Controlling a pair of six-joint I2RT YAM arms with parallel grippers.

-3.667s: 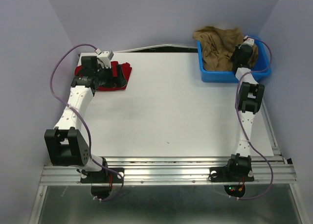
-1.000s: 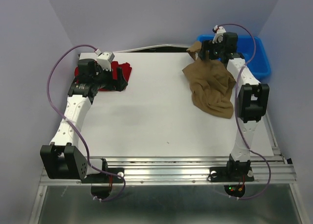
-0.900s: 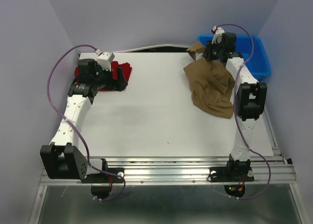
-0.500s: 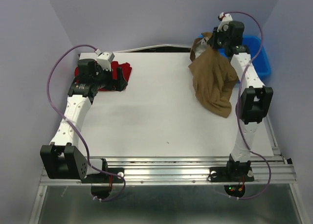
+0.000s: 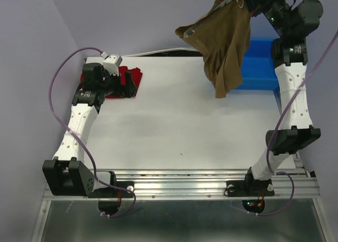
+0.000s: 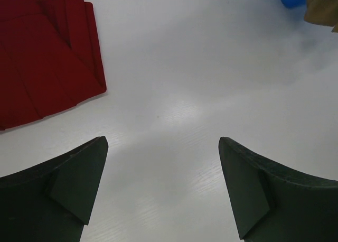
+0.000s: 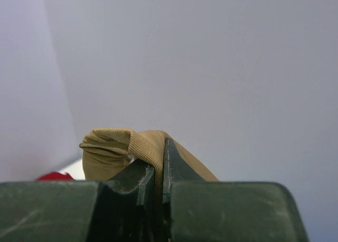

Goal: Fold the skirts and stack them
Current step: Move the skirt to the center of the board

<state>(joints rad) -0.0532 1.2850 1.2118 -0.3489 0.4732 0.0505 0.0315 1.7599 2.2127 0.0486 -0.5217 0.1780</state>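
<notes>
Tan skirt (image 5: pixel 224 38) aloft in right claw (image 7: pixel 160 168); red skirt (image 5: pixel 132 75) flat on table (image 5: pixel 179 120).

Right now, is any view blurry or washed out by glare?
Top external: evenly lit, no glare, the hanging tan skirt easy to make out. Left wrist: a soft bright sheen on the table, far corner blurred. Right wrist: the right pincer is dark and close, cloth edge in focus.

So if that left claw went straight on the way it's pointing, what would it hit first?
The left gripper would probably meet the bare white table first, just beside the red skirt, not on it.
</notes>
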